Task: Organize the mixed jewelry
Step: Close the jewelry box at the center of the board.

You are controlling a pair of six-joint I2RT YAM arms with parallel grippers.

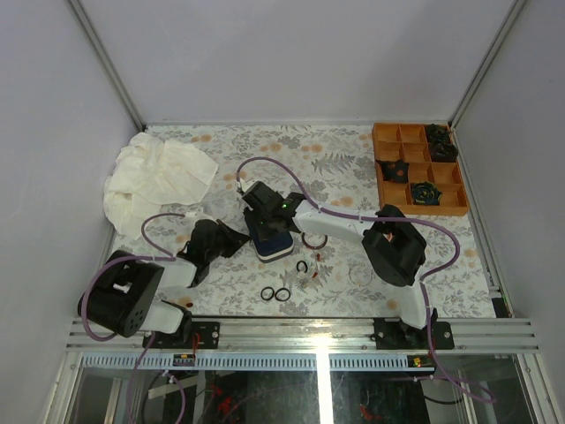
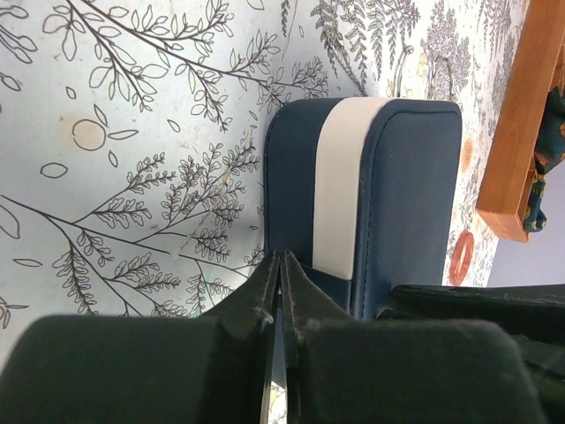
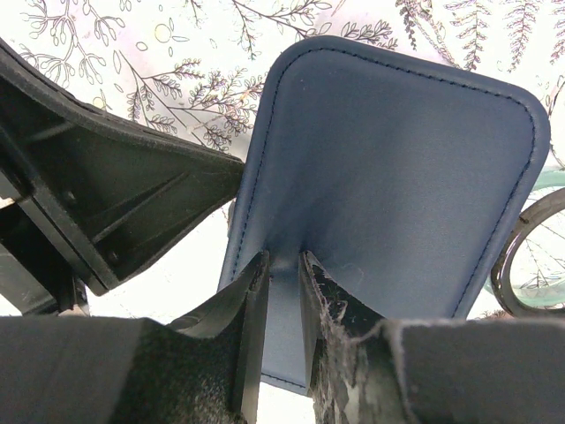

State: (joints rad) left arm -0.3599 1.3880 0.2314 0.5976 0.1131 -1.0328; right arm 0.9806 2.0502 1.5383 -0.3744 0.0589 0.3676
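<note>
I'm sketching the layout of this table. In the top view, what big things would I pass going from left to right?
From the left: cloth → case → tray.

the case [image 1: 272,240] sits mid counter [image 1: 335,159]. two rings [image 1: 274,294] lie in front of the case. a bangle [image 1: 314,239] lies just right of it. the cloth [image 1: 154,177] is back left of it, the tray [image 1: 420,211] back right.

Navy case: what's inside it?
Contents hidden. Only the case cover and a cream strip show; the right hand rests on the cover.
</note>
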